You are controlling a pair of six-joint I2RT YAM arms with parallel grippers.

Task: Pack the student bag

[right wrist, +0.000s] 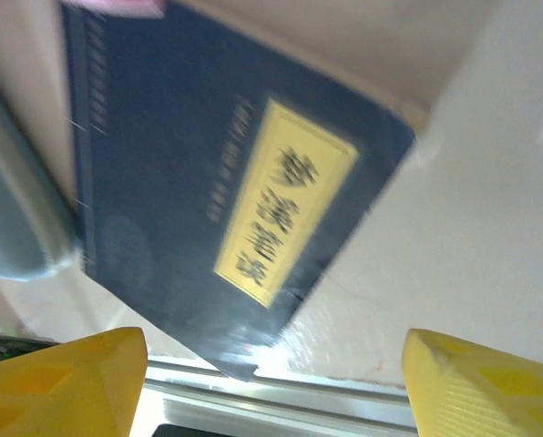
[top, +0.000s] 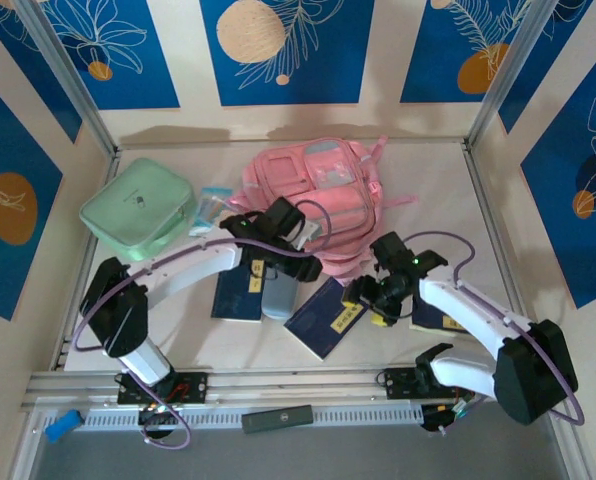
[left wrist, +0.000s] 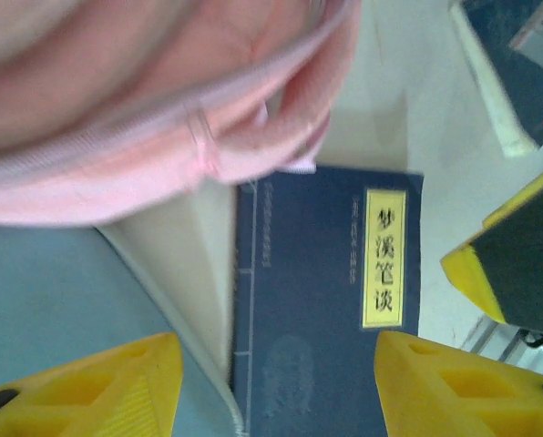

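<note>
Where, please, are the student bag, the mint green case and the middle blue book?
student bag [top: 313,178], top external view, front pocket.
mint green case [top: 138,208], top external view, middle of lid.
middle blue book [top: 313,322], top external view, cover beside yellow label.

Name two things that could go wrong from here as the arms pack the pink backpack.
1. Collision: the left gripper and the right gripper, both open, hover over the same dark blue book; reaching together, they might hit each other.
2. Failed pickup: that book lies flat on the table, its corner close against the pink backpack, so a grab may push it instead of lifting, or snag the fabric.
</note>
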